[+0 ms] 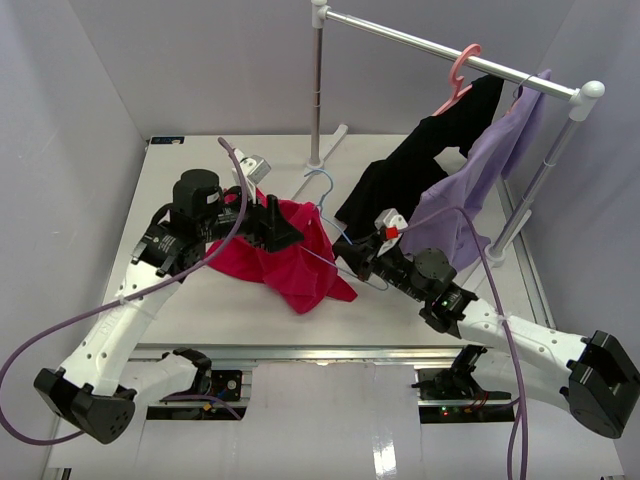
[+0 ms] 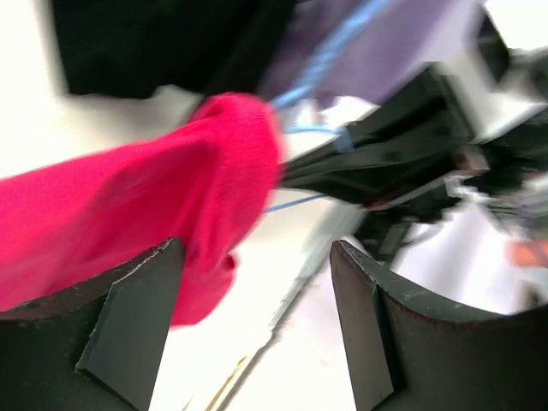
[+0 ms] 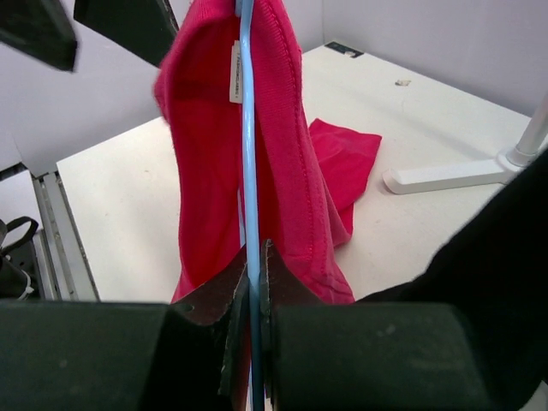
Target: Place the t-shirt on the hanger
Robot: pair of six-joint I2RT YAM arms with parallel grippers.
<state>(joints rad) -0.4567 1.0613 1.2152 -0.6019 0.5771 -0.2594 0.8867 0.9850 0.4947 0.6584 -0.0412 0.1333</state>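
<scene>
Right gripper (image 3: 253,261) is clamped tight on the light-blue wire hanger (image 3: 247,128) — the wire runs straight up between its fingers. The red t-shirt (image 1: 300,262) is draped over that wire, and its label shows in the right wrist view. Most of the shirt is lifted, with one part lying on the white table (image 1: 230,300). Left gripper (image 2: 257,248) is right up against the shirt with its jaws spread wide — nothing pinched between them. A black garment (image 1: 400,180) hangs just behind.
</scene>
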